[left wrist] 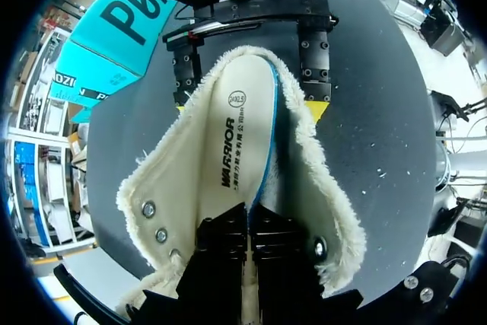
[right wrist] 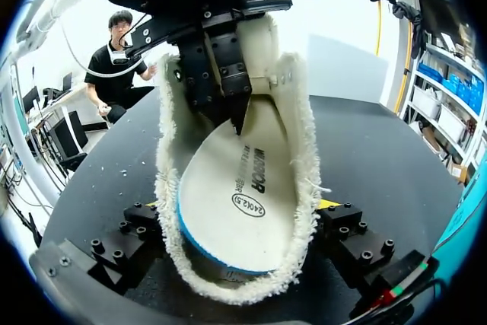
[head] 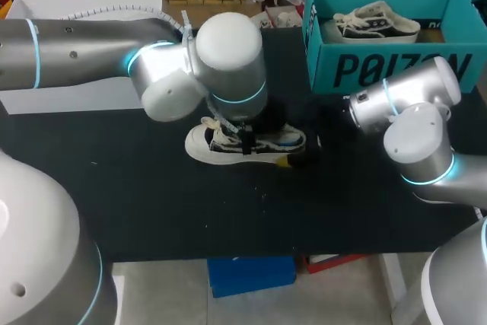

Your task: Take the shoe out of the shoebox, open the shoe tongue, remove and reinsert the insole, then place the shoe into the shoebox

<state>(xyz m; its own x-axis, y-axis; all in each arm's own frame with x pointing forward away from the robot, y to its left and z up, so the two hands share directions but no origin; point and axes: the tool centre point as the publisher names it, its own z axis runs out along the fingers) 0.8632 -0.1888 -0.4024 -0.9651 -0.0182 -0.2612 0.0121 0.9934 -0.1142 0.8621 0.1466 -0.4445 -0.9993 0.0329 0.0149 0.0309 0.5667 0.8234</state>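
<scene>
The head view looks down from above and behind onto the black table (head: 152, 211), well back. Both wrist views sit very close over the fleece-lined shoe (left wrist: 323, 188) — the left facing its heel, the right facing its toe — and share the white insole (left wrist: 236, 127) inside it.

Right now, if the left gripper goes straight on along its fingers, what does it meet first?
The insole: the left gripper is shut on its near end, pointing into the shoe. Further on, it would probably press the insole against the shoe's inside.
</scene>
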